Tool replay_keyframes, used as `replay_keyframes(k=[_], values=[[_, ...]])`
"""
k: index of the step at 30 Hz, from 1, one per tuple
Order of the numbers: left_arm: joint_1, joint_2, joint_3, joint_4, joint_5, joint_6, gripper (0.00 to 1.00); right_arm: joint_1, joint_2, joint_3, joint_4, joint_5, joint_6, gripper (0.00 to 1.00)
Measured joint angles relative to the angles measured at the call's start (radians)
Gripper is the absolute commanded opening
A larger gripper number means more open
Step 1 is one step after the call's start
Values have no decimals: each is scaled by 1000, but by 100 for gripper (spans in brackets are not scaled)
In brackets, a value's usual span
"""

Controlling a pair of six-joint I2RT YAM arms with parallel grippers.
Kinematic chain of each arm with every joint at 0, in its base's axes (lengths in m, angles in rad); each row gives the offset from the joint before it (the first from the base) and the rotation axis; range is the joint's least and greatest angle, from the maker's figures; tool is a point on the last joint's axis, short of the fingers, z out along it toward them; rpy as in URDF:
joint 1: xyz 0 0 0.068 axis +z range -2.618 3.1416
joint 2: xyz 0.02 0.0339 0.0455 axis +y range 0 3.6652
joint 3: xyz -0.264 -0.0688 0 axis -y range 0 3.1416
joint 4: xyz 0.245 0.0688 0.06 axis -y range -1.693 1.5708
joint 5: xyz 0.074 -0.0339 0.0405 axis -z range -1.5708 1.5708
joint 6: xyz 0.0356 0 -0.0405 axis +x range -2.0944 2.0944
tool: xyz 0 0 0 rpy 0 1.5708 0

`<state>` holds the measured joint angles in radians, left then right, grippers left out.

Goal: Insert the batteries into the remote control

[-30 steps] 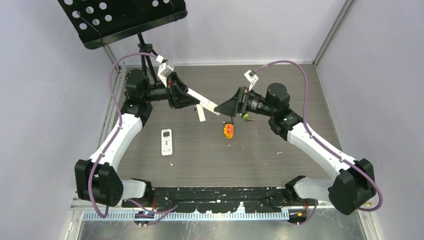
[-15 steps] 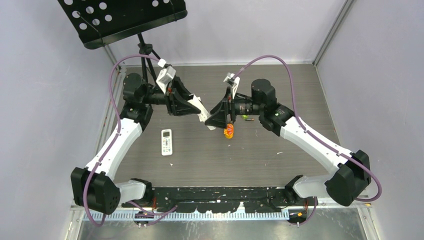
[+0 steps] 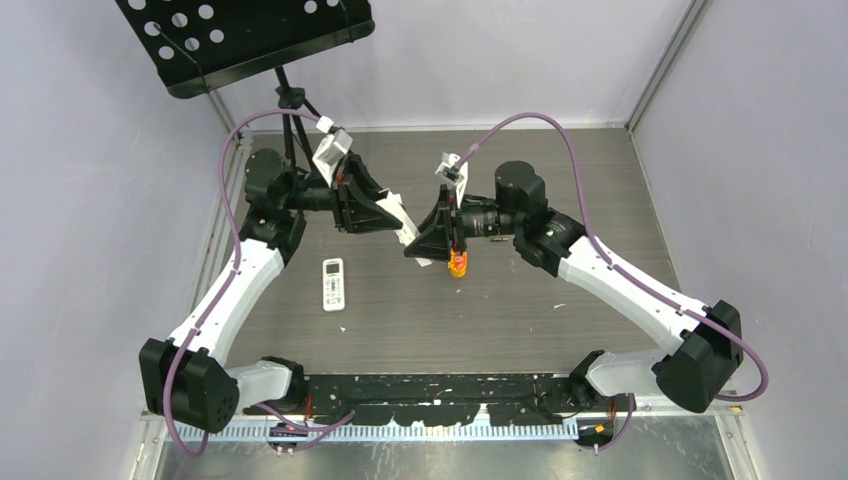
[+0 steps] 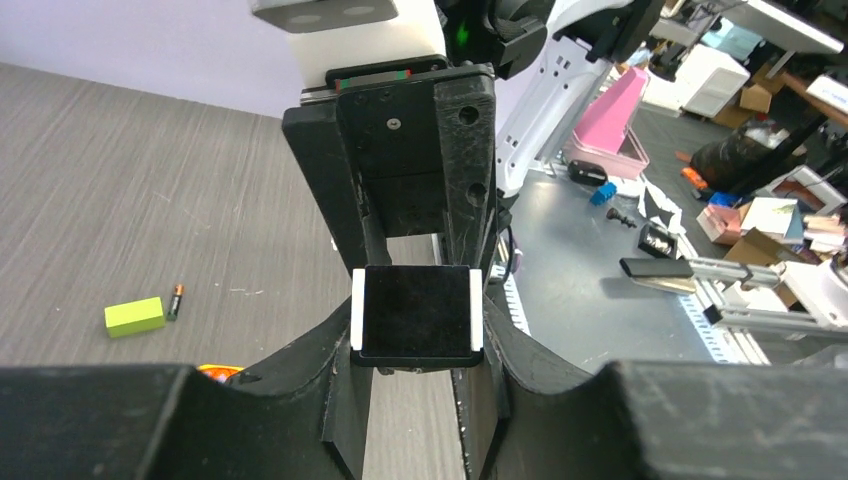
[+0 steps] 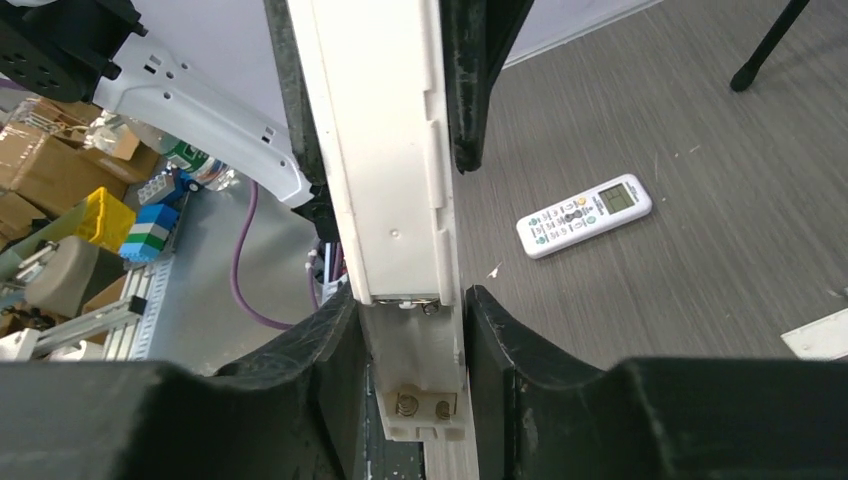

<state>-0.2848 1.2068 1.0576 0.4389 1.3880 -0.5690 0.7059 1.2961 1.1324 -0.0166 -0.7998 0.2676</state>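
We see a grey wood-grain counter (image 3: 400,330). Above it both arms bend inward and meet mid-air. The left gripper (image 4: 415,335) and right gripper (image 5: 405,320) each clamp the long white plastic remote (image 5: 385,150), its springs (image 5: 420,407) bared. On the counter, just beside a lime-green block (image 4: 135,317), lies one slim dark battery (image 4: 177,300).

One remote control (image 5: 385,150) is above the middle of the table (image 3: 600,180), between the left gripper (image 3: 395,222) and the right gripper (image 3: 420,245), while a second remote control (image 3: 333,284) lies to its near left, a toy (image 3: 458,264) just to its right, and a battery (image 4: 177,301) just beside a small block (image 4: 134,316).
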Motion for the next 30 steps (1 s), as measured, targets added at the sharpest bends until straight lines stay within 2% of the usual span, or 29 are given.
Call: replay_keyframes(k=[3,4,6,8,9,12,17,21,24,30], values=[[0,-1,0,0,-22,-52,1,2,0,8,-1,-11,-10,17],[0,-1,0,1,-29,-60,10,2,0,8,-1,-12,-8,14],[0,-1,-3,2,-52,-82,41,2,-2,8,0,-7,-1,7],[0,-2,-8,-1,-80,-100,64,1,-8,8,-2,16,7,3],[0,-3,-10,-3,-101,-101,70,2,-11,8,-3,39,15,3],[-7,-23,-29,-38,-220,-124,79,3,-13,8,-10,129,33,2],[-12,-81,-144,-70,-560,-226,80,35,-13,5,-47,351,16,2],[-26,-79,-193,-124,-764,-329,77,114,4,9,-85,540,-37,1],[-37,-66,-193,-161,-853,-392,72,176,52,30,-109,657,-84,0],[-43,-57,-201,-189,-914,-483,65,227,112,44,-138,815,-121,0]])
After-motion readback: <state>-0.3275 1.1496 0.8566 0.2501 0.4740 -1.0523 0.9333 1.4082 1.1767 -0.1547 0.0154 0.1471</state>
